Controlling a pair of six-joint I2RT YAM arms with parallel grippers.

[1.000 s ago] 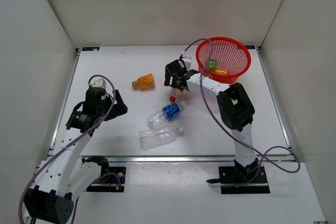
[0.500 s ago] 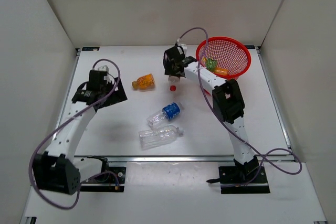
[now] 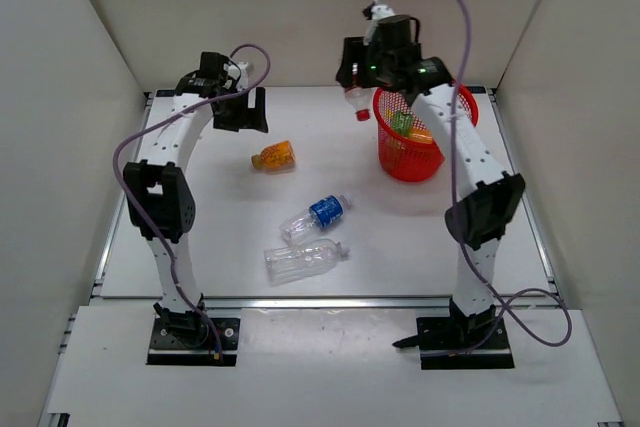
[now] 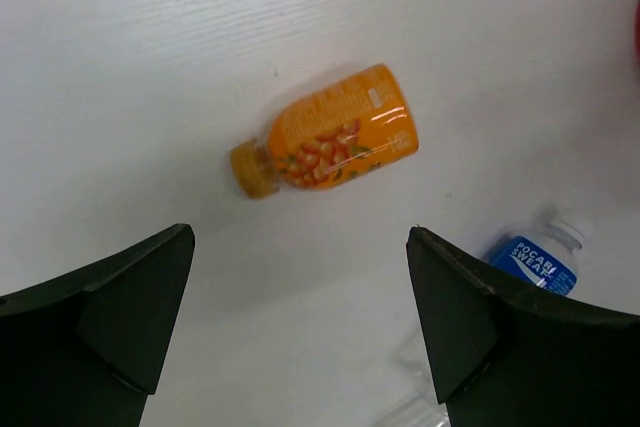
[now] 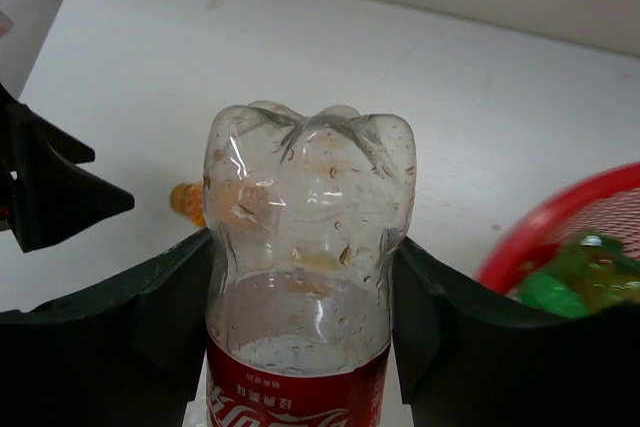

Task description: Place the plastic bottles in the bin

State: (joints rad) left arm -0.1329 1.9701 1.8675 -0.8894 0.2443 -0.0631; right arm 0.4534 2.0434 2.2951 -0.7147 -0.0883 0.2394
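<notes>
Jaws of the left end effector (image 4: pixel 300 237) stand spread over the orange bottle (image 4: pixel 325 132), mid-frame on the surface (image 4: pixel 150 47); the blue-label bottle (image 4: pixel 535 259) is cut off lower right. The right end effector (image 5: pixel 300 252) pinches the red-label bottle (image 5: pixel 310 167), its label cut off below, left of the bin (image 5: pixel 560 212).

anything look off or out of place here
Nothing spilled or broken. The red-label bottle is held aloft by the right gripper beside the bin, which stands upright. The orange bottle, blue-label bottle and plain clear bottle lie on their sides on the table.
</notes>
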